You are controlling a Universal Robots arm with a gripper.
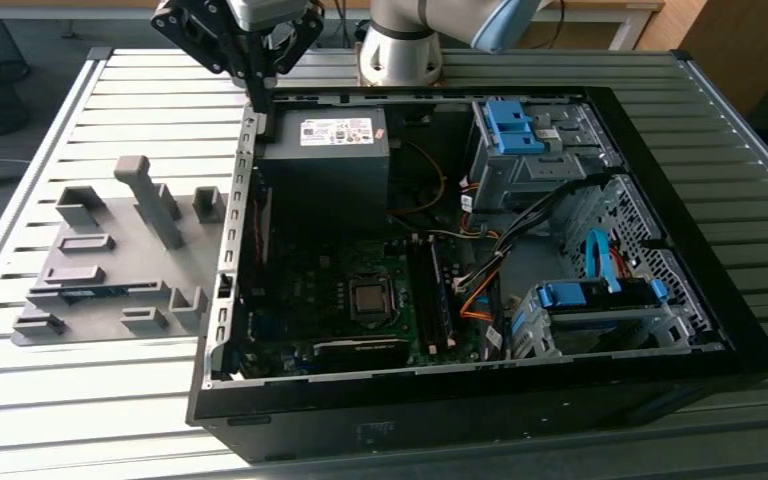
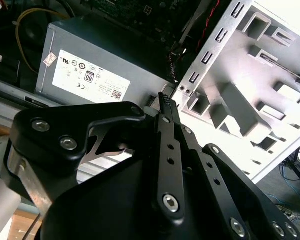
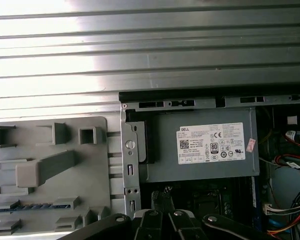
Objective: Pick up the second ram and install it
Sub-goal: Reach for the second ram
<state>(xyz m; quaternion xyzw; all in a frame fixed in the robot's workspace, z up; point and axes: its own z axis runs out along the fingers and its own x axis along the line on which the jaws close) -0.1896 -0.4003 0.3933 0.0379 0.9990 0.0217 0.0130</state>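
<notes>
The second ram point(image 1: 97, 291) is a thin blue stick lying flat in a slot near the front of the grey holder plate point(image 1: 117, 215), on the table at the exterior view's left of the computer case. The first wrist view also has the ram point(image 3: 30, 206) in its slot. My gripper point(image 1: 261, 100) hangs above the case's back left corner, by the power supply point(image 1: 335, 140), well away from the ram. Its fingers point(image 2: 165, 102) are pressed together with nothing between them, and their tips point(image 3: 162, 197) point down at the case's edge.
The open black computer case point(image 1: 651, 130) lies on its side on the slatted metal table point(image 1: 117, 100), motherboard point(image 1: 344, 300) up. Blue drive-bay latches point(image 1: 511, 125) and cables point(image 1: 484, 290) fill its right half. The holder plate carries several upright grey blocks point(image 1: 155, 200).
</notes>
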